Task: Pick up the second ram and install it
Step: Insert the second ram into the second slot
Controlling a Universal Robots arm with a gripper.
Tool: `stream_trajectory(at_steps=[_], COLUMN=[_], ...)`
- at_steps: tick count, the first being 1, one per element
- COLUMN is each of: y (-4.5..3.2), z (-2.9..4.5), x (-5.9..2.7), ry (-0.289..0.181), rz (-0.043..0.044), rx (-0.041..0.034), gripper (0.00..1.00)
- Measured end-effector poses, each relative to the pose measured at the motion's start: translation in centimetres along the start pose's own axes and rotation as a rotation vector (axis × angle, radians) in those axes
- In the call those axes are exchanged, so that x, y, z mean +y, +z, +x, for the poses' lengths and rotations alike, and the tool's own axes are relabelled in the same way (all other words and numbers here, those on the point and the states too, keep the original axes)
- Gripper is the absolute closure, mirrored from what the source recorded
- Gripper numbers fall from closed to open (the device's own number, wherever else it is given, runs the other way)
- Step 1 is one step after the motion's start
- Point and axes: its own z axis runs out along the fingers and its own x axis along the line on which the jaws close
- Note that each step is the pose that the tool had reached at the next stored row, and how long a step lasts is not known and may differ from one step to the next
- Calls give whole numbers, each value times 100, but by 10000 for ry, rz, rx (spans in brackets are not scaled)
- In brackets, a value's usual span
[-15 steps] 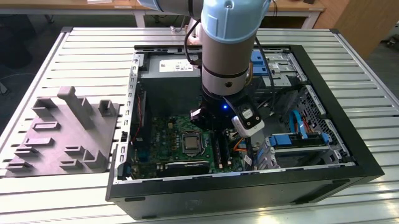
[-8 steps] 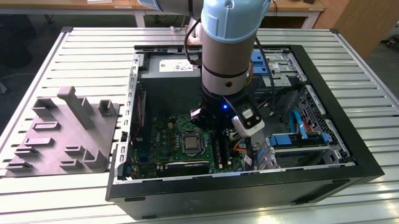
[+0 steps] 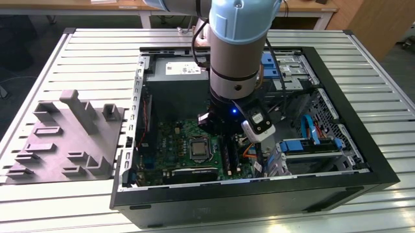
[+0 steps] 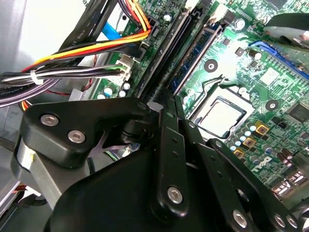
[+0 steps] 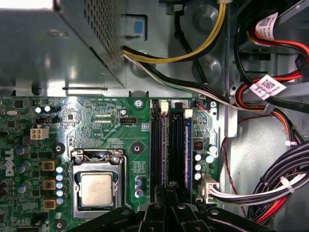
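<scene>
Gripper point(image 3: 226, 140) down inside the open case point(image 3: 379, 167) in the exterior view, parked over the memory slots, roughly 3 o'clock from the CPU socket point(image 3: 196, 148). Second wrist view: fingers point(image 4: 169, 145) pressed together, pinching nothing, tips close to what looks like the second ram point(image 4: 198, 50), standing on edge in a slot. First wrist view: same board point(image 5: 188, 150) in the slot farthest from the socket. Probably light, stiff, thin, pretty fragile; best taken by the long bare edges, off the chips.
</scene>
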Motion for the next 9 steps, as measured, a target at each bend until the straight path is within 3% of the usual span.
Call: stream_trajectory(at_steps=[4,9], y=[15,30], z=[1,2], x=[-40,-42], ry=[6,8], rz=[-91,-135], rx=[0,3], gripper=[89,89])
